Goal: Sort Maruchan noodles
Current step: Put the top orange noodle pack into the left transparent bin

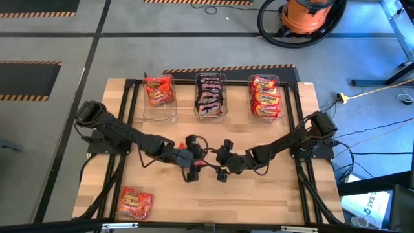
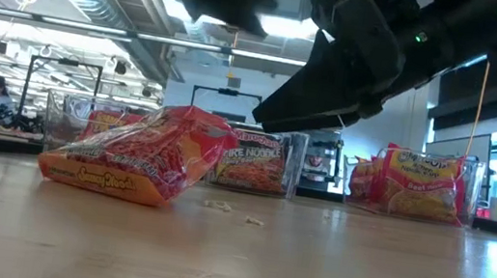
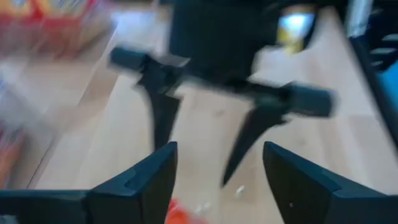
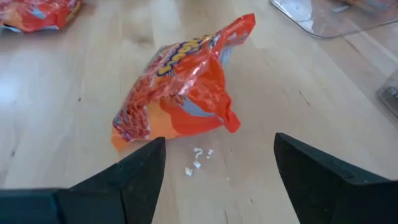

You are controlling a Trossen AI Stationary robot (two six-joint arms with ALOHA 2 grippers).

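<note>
We see the wooden table [image 1: 272, 194] with three clear bins [image 1: 211, 97] along its far edge, already holding sorted ramen packets: red at the left, dark in the middle, orange-yellow at the right. Mid-table, a loose orange-red noodle packet [image 4: 180, 87] lies crumpled on the wood between the two arms, crumbs beside it; another packet [image 1: 134, 202] waits at the near left corner. The right gripper [image 4: 214, 165] hangs just before the loose packet, fingers spread wide and empty. The left gripper [image 3: 217, 171] faces it, also spread and holding nothing. We judge the step to be a pickup: next, one gripper must close on the packet and carry it to its matching bin.
</note>
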